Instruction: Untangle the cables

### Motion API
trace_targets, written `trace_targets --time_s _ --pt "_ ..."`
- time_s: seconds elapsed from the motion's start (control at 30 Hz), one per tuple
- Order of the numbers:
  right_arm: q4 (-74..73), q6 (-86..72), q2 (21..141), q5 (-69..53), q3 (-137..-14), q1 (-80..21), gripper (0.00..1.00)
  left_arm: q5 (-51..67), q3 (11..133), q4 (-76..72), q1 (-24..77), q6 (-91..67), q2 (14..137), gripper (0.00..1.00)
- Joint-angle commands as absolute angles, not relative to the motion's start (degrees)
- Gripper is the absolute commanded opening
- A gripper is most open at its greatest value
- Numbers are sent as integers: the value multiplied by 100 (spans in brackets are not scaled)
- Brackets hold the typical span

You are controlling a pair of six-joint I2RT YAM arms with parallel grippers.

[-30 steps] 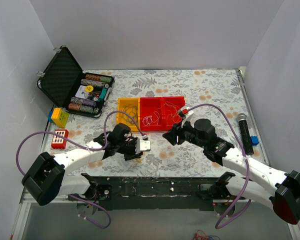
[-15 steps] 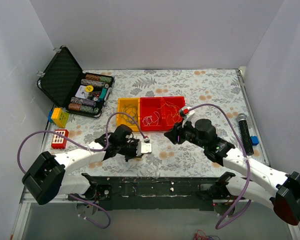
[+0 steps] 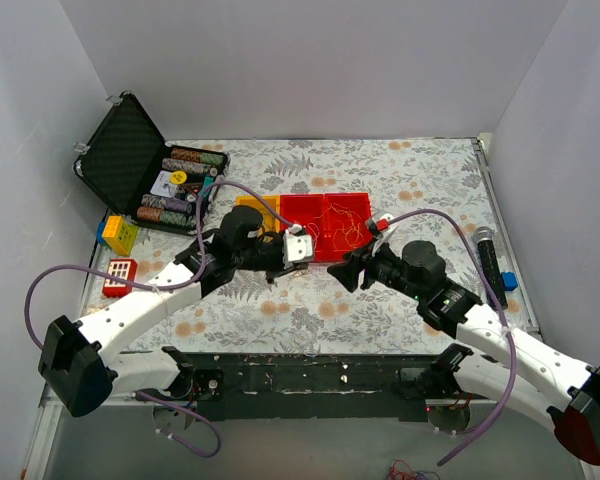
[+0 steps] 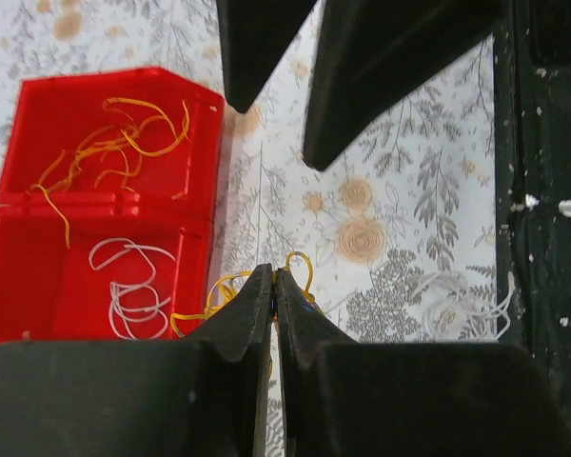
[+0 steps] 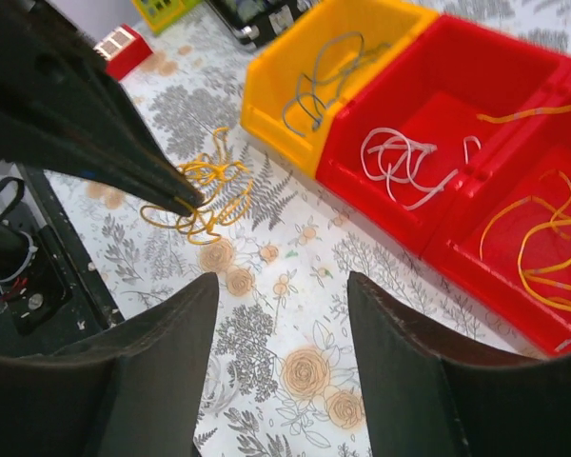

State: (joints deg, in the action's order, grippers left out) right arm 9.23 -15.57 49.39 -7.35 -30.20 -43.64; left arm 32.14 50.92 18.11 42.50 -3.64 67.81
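My left gripper (image 3: 302,252) is shut on a tangle of tan-yellow cable (image 4: 305,269), just in front of the red bins. In the right wrist view the same tangle (image 5: 206,195) hangs from its fingertips above the table. My right gripper (image 3: 338,272) is open and empty, facing the left one a short way to its right; its jaws (image 5: 281,314) stand wide apart over the flowered cloth. One red bin (image 4: 19,276) holds white cables (image 5: 404,157), the other red bin (image 4: 38,105) holds tan-yellow cables (image 5: 542,228). A yellow bin (image 5: 266,90) holds grey cables (image 5: 319,81).
An open black case of poker chips (image 3: 150,180) stands at the back left. A yellow-green block (image 3: 118,235) and a red block (image 3: 120,277) lie at the left edge. A black microphone-like stick (image 3: 488,262) and a blue piece (image 3: 509,281) lie at the right.
My left gripper has moved away from the table's near edge, up and to the right, to the front of the red bins, holding the yellow cable. My right gripper shifted slightly.
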Motion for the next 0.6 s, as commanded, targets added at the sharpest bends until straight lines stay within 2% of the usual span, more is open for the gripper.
trace_targets --time_s 0.0,0.1,0.3,0.57 --pt "1441 -1362 4509 -1195 -3208 -4377 68 3542 5756 2013 4280 -1010 6609 0" --pt "1555 -1275 4456 -1405 -3322 -4386 71 3691 6125 2013 4271 -1388 6653 0" --pt "1748 -1274 4684 -1152 -3568 -4386 71 3955 6574 1951 4272 -2082 6750 0" --pt "2926 -1784 4869 -1081 -3454 -4394 70 4017 6688 1679 4271 -2654 6750 0"
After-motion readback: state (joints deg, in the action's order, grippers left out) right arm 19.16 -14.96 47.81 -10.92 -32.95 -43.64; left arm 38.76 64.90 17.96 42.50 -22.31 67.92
